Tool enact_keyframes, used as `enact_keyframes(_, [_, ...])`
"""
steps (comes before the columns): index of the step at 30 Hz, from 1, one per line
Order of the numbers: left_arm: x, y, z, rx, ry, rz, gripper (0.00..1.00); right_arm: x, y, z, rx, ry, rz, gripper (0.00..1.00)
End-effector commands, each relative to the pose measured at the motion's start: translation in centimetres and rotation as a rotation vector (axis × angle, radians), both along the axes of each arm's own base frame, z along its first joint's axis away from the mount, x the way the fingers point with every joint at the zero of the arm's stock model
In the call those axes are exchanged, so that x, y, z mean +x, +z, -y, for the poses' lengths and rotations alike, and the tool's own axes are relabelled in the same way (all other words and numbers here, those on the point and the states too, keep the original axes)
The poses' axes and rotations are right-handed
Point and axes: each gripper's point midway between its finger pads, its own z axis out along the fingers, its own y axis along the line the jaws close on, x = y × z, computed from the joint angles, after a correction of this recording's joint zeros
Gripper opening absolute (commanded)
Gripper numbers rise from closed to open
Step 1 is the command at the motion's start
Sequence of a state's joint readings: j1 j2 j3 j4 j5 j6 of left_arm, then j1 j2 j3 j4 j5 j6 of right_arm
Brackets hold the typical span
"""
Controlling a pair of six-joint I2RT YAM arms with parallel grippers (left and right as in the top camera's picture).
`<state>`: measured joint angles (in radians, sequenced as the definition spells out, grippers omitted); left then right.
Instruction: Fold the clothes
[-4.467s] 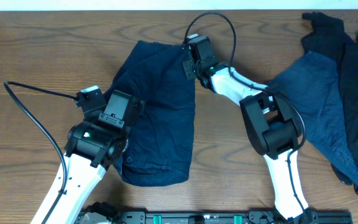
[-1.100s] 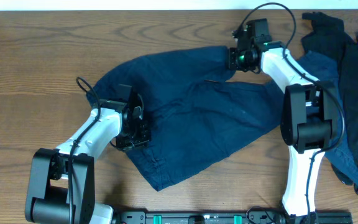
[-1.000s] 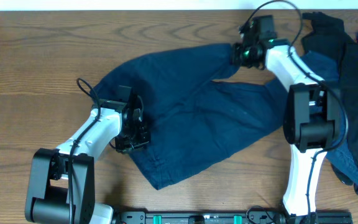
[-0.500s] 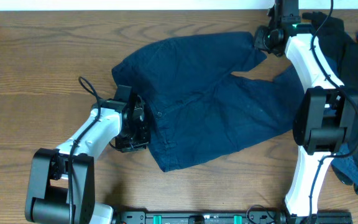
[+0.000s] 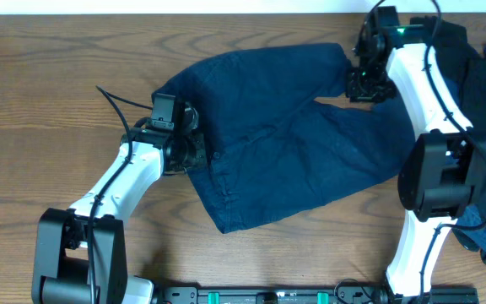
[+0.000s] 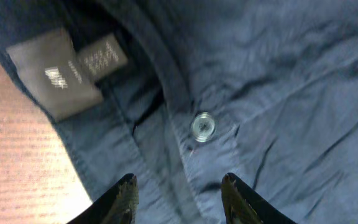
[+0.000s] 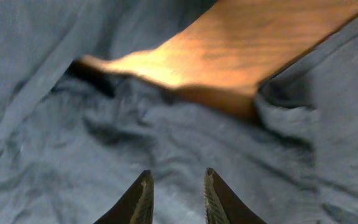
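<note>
A dark navy garment [image 5: 285,135] lies spread out and wrinkled across the middle of the table. My left gripper [image 5: 191,150] is at its left edge, open and holding nothing. In the left wrist view the open fingers [image 6: 179,180] hover over the cloth near a pale button [image 6: 202,126] and small grey labels [image 6: 55,73]. My right gripper [image 5: 366,83] is over the garment's upper right part. In the right wrist view its fingers [image 7: 178,175] are open and empty just above wrinkled blue cloth [image 7: 73,143].
More blue and dark clothes [image 5: 479,127] lie heaped at the right edge of the wooden table [image 5: 49,76]. Bare wood [image 7: 241,50] shows between folds in the right wrist view. A black rail [image 5: 294,295] runs along the front edge.
The right gripper drew the garment's top corner out to the right, then let go and rose higher. The left gripper moved down and right to the garment's left edge.
</note>
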<state>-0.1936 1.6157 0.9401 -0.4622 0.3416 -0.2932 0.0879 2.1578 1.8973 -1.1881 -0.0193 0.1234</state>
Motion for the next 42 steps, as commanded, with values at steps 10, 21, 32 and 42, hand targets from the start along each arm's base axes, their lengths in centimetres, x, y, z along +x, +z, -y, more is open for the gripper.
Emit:
enact_keyframes(10, [2.1,-3.4,0.9,-0.06,0.109,-0.052,0.45,-3.7,-1.9,-1.3,-0.011,0.061,-0.12,0.28])
enact_keyframes(21, [1.9,-2.0,3.4,-0.217,0.048,-0.06,0.34,-5.9,-5.1,-1.0,-0.018,0.061,-0.189,0.29])
enact_keyframes(32, [2.1,-2.3,2.0,-0.121,0.067,-0.03,0.36,-6.5,-5.8,-0.9,-0.019,0.061,-0.207,0.29])
enact_keyframes(42, [2.4,-4.1,0.8,-0.047,0.096,-0.03,0.39,-6.7,-5.8,-0.9,-0.02,0.061,-0.212,0.29])
